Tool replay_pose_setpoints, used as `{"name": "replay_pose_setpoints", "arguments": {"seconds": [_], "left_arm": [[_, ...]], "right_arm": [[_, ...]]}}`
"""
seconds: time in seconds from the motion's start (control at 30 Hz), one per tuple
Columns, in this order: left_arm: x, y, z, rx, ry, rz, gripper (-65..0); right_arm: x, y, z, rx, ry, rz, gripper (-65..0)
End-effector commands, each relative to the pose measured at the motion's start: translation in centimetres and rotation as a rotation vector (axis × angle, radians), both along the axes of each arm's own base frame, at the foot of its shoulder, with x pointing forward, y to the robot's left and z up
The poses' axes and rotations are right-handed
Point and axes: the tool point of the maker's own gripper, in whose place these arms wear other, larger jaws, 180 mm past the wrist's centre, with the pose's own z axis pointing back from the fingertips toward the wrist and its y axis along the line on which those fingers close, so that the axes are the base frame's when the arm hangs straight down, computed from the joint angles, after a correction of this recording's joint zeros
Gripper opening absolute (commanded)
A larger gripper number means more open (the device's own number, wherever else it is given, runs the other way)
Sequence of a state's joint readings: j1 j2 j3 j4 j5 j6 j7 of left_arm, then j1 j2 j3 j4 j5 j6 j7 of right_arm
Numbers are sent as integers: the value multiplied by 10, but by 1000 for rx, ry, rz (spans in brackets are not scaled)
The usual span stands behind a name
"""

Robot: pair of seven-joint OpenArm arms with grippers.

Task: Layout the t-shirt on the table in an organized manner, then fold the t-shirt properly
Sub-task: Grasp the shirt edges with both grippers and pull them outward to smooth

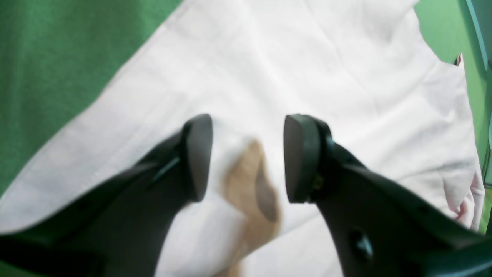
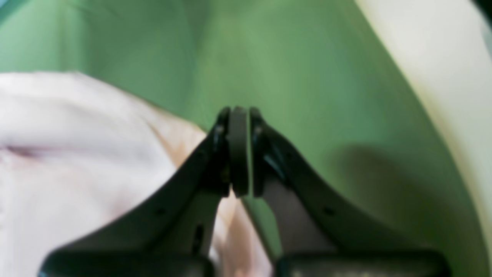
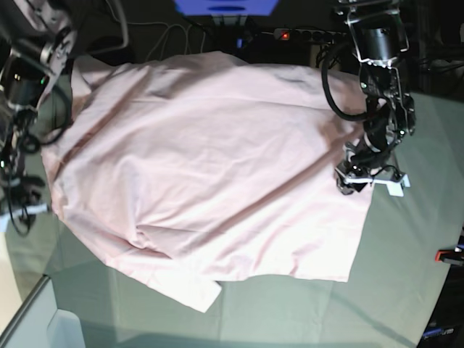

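Pale pink t-shirt (image 3: 203,167) spread across the grey-green table (image 3: 406,246).
The shirt fills the centre and left of the base view. The left gripper (image 1: 248,157) rests at its right edge, jaws spread; the right gripper (image 2: 239,152), far left, is pressed together on nothing.

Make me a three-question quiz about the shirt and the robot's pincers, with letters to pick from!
1. Where is the left pincer?
A. at the shirt
B. off the table
C. inside a box

2. What colour is the shirt?
A. blue
B. pale pink
C. black

3. How is the right pincer?
A. wide open
B. shut
C. holding a cup

Answers: 1 A, its wrist view shows shirt cloth between and beyond its fingers. 2 B, the base view shows pink cloth spread on the table. 3 B, its wrist view shows its pads pressed together.
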State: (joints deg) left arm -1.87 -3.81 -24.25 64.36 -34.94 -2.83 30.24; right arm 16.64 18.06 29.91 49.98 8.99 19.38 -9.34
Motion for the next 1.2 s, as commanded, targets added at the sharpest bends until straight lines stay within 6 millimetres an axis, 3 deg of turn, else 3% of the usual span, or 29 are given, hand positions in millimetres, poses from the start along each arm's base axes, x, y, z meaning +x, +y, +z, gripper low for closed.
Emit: {"name": "replay_pose_setpoints", "arguments": {"seconds": [0.0,0.13,0.17,0.27,0.4,0.5,0.57,0.73,0.87,1.07,1.17], "left_arm": [[-12,1,-10,8,74,-6,-347],[-18,4,-14,7,86,2,-347],[-23,5,-16,11,94,3,-347],[-26,5,-18,9,100,4,-347],[-34,6,-22,13,115,3,-347],[-34,9,-16,26,99,-1,-347],[-37,10,-14,35,94,0,-347],[-40,13,-10,46,85,-1,-347],[-41,13,-12,46,90,-1,-347],[-41,13,-11,46,88,-1,-347],[-41,13,-11,46,88,-1,-347]], "right_arm": [[12,-11,24,-27,-66,-14,-650],[-4,-39,21,-46,-40,-171,-650],[-9,-38,15,-47,-24,-167,-650],[4,-14,15,-41,-34,-45,-611],[39,37,23,-75,-35,148,-431],[54,49,33,-105,-41,203,-329],[59,50,28,-84,-27,200,-327],[58,50,-17,25,80,158,-328],[56,53,-24,35,62,154,-325],[56,79,-37,-27,127,270,-329],[43,82,-53,-19,169,276,-331]]}}
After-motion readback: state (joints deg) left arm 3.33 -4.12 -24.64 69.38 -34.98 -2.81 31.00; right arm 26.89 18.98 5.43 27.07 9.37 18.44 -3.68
